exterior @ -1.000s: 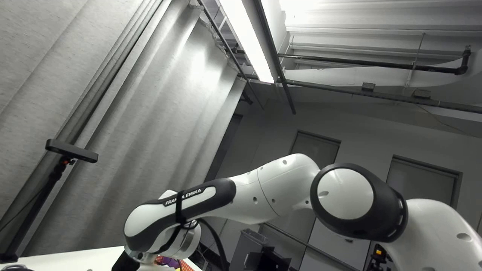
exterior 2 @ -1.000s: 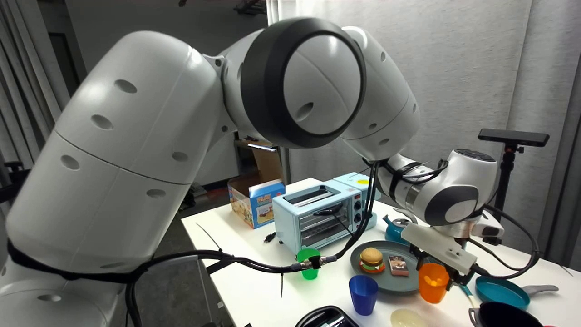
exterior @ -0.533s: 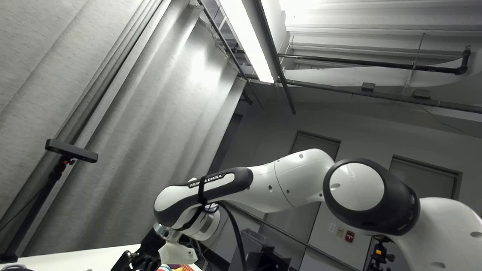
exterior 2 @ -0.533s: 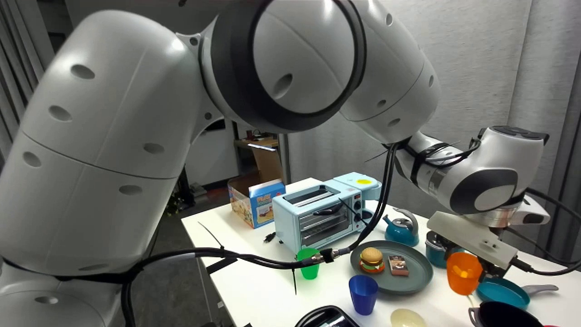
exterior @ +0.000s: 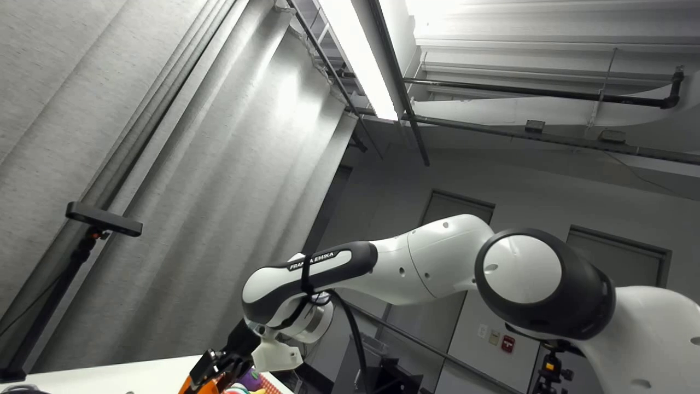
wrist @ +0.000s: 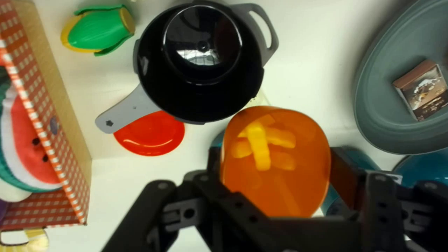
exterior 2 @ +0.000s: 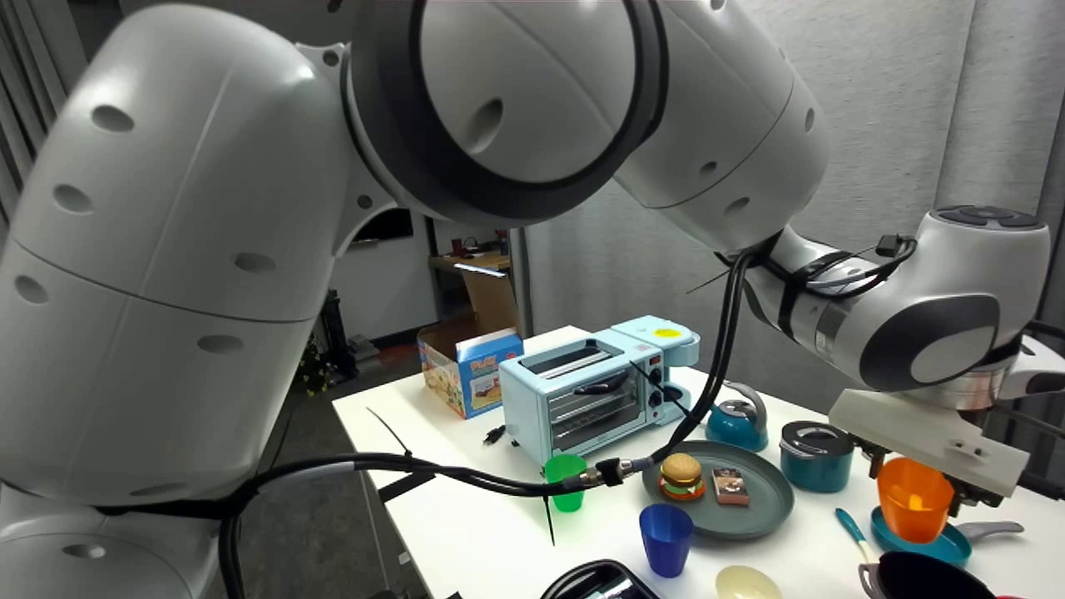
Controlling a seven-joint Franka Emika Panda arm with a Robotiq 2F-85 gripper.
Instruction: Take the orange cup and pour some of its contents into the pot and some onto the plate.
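From left to right in an exterior view, on the white surface [exterior 2: 482, 549] the green cup [exterior 2: 565, 466], the blue cup [exterior 2: 666, 541] and the plate [exterior 2: 765, 503] stay in the same places, and the plate carries the hamburger [exterior 2: 682, 478] and a small brown block [exterior 2: 730, 487]. Near the plate, the covered teal pot [exterior 2: 815, 468] shows more fully now, because the end effector [wrist: 278, 166] does not hide it any more. The important change is farther to the right: compared with one second ago, the orange cup [exterior 2: 915, 499] is no longer beside the plate, but in front of the pan [exterior 2: 953, 547] in this view, and near the black pot [exterior 2: 932, 578]. The end effector is holding this cup from two sides, and the cup is almost upright. In the wrist view, yellow pieces [wrist: 259, 143] lie inside the cup, and its edge comes very near the edge of the black pot; whether they touch, I cannot tell. For the task, I judge that the carrying is nearly finished and that the pouring is not yet done. The next move probably needs a small shift over the black pot and then a slow tilt, because some pieces should remain for the plate.
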